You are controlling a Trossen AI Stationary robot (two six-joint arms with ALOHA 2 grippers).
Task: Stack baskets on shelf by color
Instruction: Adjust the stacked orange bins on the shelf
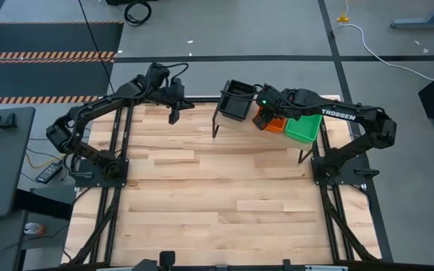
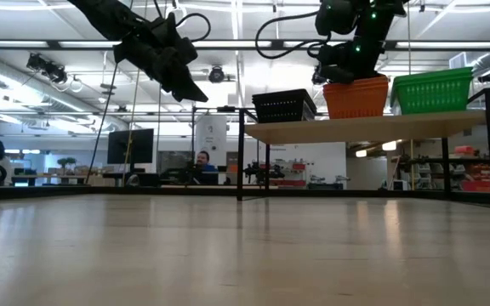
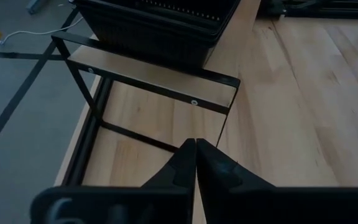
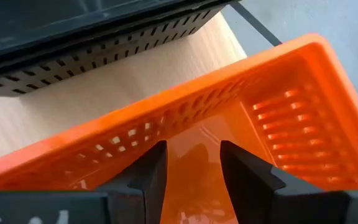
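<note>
Glossy perforated plastic orange basket point(image 4: 229, 124) on smooth pale wooden shelf point(image 4: 104, 93)

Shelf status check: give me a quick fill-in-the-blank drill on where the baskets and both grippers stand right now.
1. On the shelf, the orange basket sits between the black basket and the ____ one.
2. The right gripper is at the ____ basket, fingers apart.
3. The left gripper, empty beside the shelf, is ____.
4. No baskets lie on the ____ under the shelf.

Missing words: green; orange; shut; tabletop

shelf point(image 2: 373, 127) | black stack point(image 2: 283, 105) | orange stack point(image 2: 356, 97) | green stack point(image 2: 432, 90)
</note>
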